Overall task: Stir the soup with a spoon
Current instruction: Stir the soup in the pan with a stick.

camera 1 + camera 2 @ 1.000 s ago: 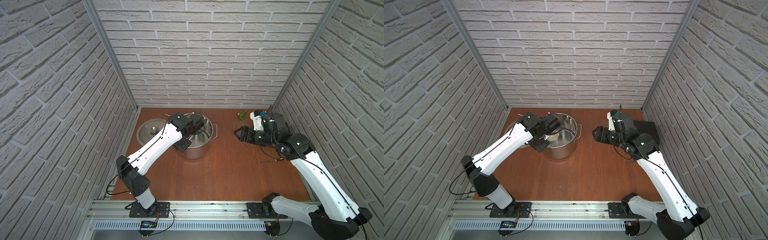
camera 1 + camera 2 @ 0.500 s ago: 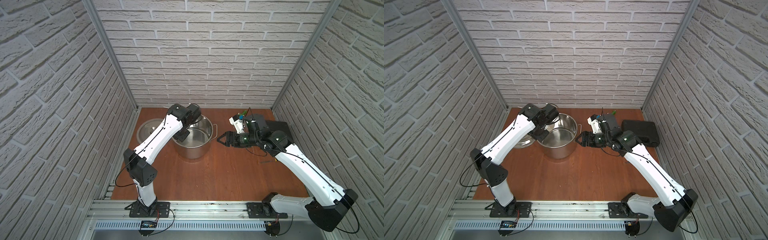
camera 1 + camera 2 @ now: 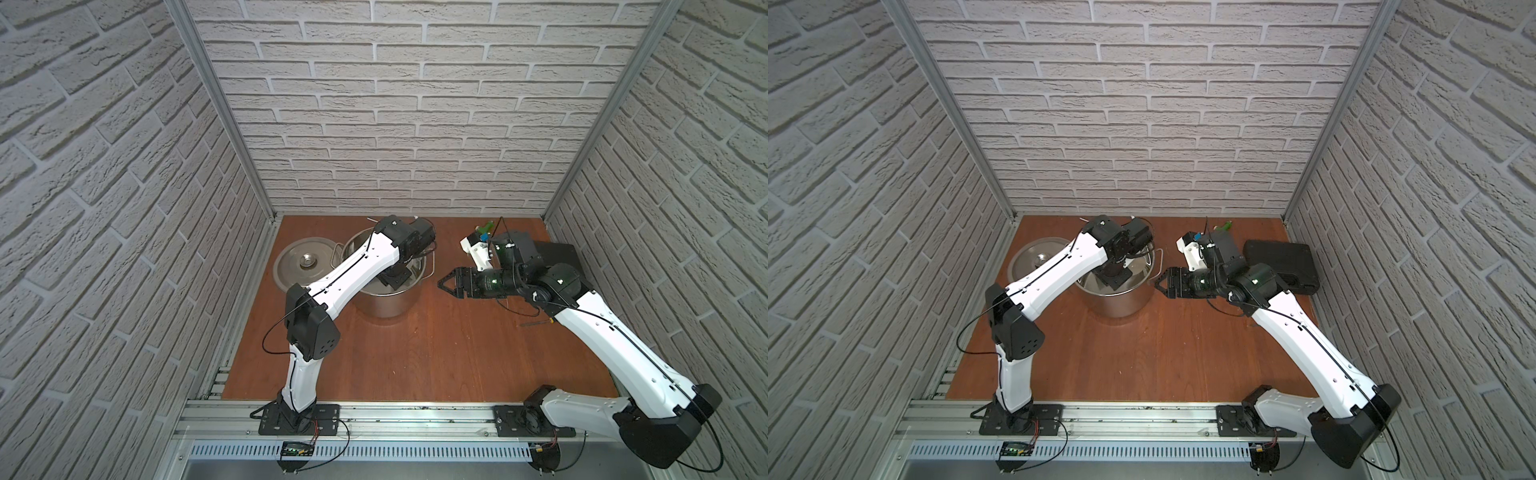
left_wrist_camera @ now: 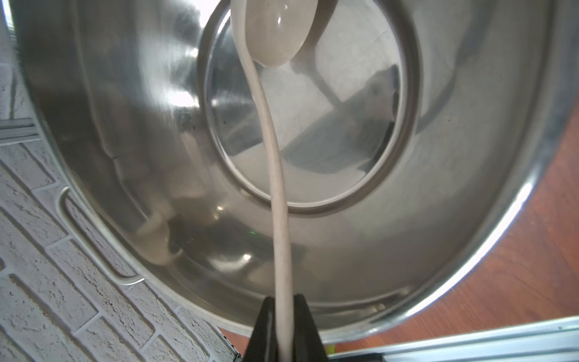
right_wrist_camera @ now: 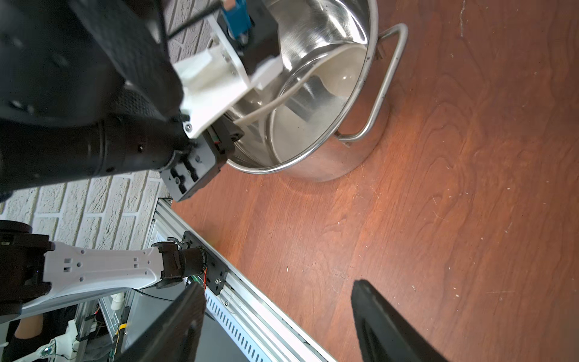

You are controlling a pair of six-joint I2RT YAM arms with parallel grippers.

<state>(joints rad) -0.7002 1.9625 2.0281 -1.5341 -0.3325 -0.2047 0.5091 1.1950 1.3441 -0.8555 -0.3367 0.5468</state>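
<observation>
While cream-beige plastic ladle (image 4: pixel 275 156) is pinched by left end effector (image 4: pixel 283 302) inside shiny steel stockpot (image 4: pixel 470 188), stirring is judged current; circular sweeps are required; right end effector (image 5: pixel 277 286) is held agape, empty.

Bright, even light (glare on pot (image 4: pixel 175 94))

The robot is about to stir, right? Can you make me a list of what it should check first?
1. Spoon held tight: ok. The left gripper is shut on the spoon handle.
2. Spoon's bowl inside the pot: ok. It hangs down near the bottom.
3. Lid out of the way: ok. It lies on the table beside the pot.
4. Pot held steady: not ok. The right gripper is open and apart from the side handle.
5. Soup in the pot: cannot tell. Only shiny metal shows.
</observation>
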